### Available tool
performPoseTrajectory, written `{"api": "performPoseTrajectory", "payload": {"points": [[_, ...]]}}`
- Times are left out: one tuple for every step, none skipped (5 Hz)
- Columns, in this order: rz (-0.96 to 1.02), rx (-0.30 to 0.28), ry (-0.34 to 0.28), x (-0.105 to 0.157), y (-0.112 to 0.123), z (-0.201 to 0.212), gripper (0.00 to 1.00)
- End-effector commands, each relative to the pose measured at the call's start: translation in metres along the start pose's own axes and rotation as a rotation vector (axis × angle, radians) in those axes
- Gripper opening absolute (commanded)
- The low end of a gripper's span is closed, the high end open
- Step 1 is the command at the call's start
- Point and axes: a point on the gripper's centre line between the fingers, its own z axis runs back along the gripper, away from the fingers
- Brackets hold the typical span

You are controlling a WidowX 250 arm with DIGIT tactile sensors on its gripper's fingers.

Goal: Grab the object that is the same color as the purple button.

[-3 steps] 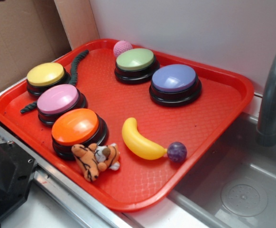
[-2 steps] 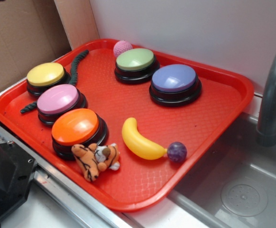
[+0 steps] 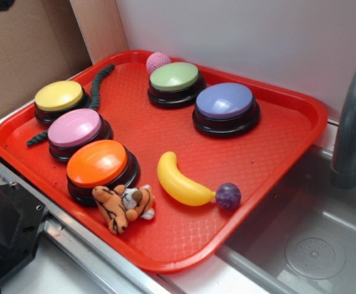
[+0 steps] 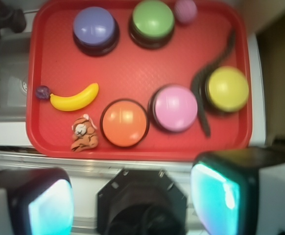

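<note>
Nothing done yet: gripper (image 4: 132, 200) held high off the tray's (image 3: 276, 165) 6 o'clock edge in the wrist view, jaws spread wide, empty. Small purple ball (image 3: 228, 196) untouched, touching the banana (image 3: 181, 181) tip, toward 6 o'clock from the purple button (image 3: 225, 101). Left to do: approach, descent, closing, lift.

Wrist view is soft and blurred overall; the small purple ball (image 4: 43, 91) at left is too small there to show its mottling. Gripper (image 4: 132, 200) fingers are cut off by the bottom edge, tips in view. In the exterior view, the faucet (image 3: 354, 122) is cropped at the right edge, the dark cord (image 3: 98, 82) passes behind the pink button, and the pink knitted ball (image 3: 158, 61) sits partly behind the green button (image 3: 174, 77).
</note>
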Motion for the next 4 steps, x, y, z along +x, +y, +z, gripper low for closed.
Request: {"api": "performPoseTrajectory", "payload": {"points": [[-0.48, 0.072, -0.07, 0.037, -0.022, -0.019, 1.0], [-0.724, 0.017, -0.095, 0.062, -0.037, -0.042, 1.0], [-0.973, -0.019, -0.092, 0.07, -0.055, -0.062, 1.0], [-1.22, -0.065, -0.087, 0.071, -0.075, -0.085, 1.0]]}}
